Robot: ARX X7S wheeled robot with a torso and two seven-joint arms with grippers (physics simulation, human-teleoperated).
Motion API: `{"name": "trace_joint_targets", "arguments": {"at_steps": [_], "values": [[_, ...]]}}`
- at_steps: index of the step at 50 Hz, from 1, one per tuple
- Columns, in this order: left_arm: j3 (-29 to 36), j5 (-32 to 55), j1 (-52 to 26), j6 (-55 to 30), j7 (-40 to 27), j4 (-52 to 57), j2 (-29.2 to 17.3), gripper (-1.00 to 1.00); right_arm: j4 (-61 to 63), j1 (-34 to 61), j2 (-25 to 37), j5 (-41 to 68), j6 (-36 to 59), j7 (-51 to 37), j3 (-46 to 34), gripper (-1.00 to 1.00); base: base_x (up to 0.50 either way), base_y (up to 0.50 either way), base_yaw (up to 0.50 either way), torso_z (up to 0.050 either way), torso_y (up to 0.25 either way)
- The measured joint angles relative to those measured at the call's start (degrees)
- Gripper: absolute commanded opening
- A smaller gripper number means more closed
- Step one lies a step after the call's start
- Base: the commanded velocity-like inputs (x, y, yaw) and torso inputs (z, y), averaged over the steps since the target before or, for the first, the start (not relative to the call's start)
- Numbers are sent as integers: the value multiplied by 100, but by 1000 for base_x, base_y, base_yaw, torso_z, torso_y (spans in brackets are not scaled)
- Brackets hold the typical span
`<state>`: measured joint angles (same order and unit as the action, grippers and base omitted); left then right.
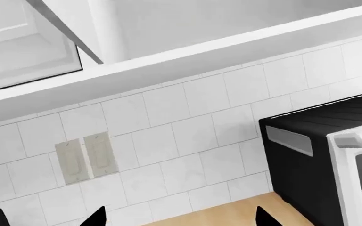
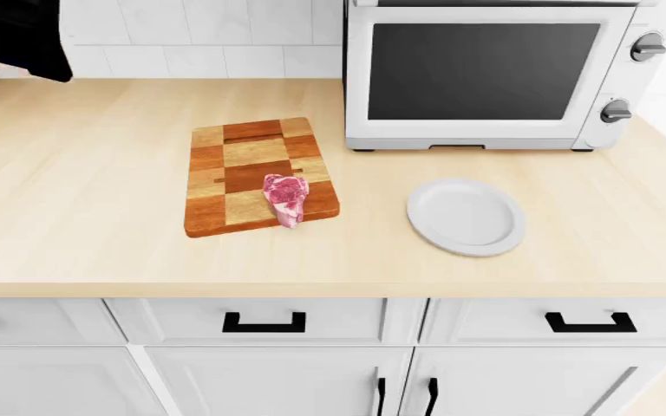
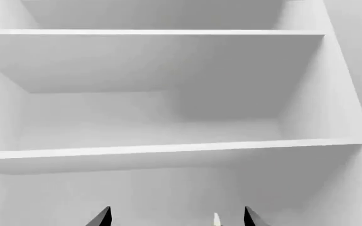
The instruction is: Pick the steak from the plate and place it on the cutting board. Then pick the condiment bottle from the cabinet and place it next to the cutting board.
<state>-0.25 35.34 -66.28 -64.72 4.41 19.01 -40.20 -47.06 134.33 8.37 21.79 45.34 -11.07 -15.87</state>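
Right now I see the steak (image 2: 285, 198) lying on the cutting board (image 2: 240, 173), the plate (image 2: 466, 217) bare beside it. My right gripper (image 3: 176, 217) faces the cabinet shelves (image 3: 168, 150), jaws wide; my left gripper (image 1: 179, 217) also gapes, holding nothing.

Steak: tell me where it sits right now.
In the head view the steak lies on the cutting board, at its near right corner, left of the empty plate.

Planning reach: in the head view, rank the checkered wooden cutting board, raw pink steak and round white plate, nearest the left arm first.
1. Checkered wooden cutting board, left of centre.
2. Raw pink steak, on the board's right part.
3. Round white plate, farthest right.
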Motion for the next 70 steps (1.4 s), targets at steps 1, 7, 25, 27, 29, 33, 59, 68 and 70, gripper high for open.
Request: {"name": "trace_joint_targets", "arguments": {"at_steps": [1, 7, 25, 27, 29, 33, 59, 68, 70], "values": [[25, -11, -40, 26, 33, -59, -7, 100, -109, 7, -75, -221, 2, 50, 149, 100, 0, 0, 0, 0, 0], [184, -81, -245, 169, 222, -385, -53, 100, -643, 34, -400, -1211, -23, 271, 773, 100, 0, 0, 0, 0, 0], [793, -478, -934, 620, 776, -1894, -71, 100, -1478, 59, -763, -2308, 39, 660, 1210, 100, 0, 0, 0, 0, 0], [822, -512, -994, 634, 786, -2012, -68, 100, -1513, 60, -776, -2344, 45, 675, 1221, 100, 0, 0, 0, 0, 0], [849, -546, -1044, 649, 789, -2111, -65, 100, -1541, 61, -787, -2374, 51, 688, 1231, 100, 0, 0, 0, 48, 0], [898, -614, -1127, 676, 778, -2268, -62, 100, -1584, 63, -803, -2418, 59, 707, 1246, 100, 0, 0, 0, 50, 0], [993, -754, -1574, 263, 633, -2546, -227, 100, -1663, 66, -836, -2494, 74, 744, 1276, 100, -45, -137, 0, 3, 0], [1000, -745, -1672, 145, 586, -2521, -253, 100, -1666, 67, -821, -2517, 74, 743, 1268, 100, -25, -156, 0, 0, 0], [1002, -749, -1687, 134, 578, -2522, -257, 100, -1666, 67, -824, -2515, 75, 743, 1269, 100, 0, 0, 0, 0, 0]]}}
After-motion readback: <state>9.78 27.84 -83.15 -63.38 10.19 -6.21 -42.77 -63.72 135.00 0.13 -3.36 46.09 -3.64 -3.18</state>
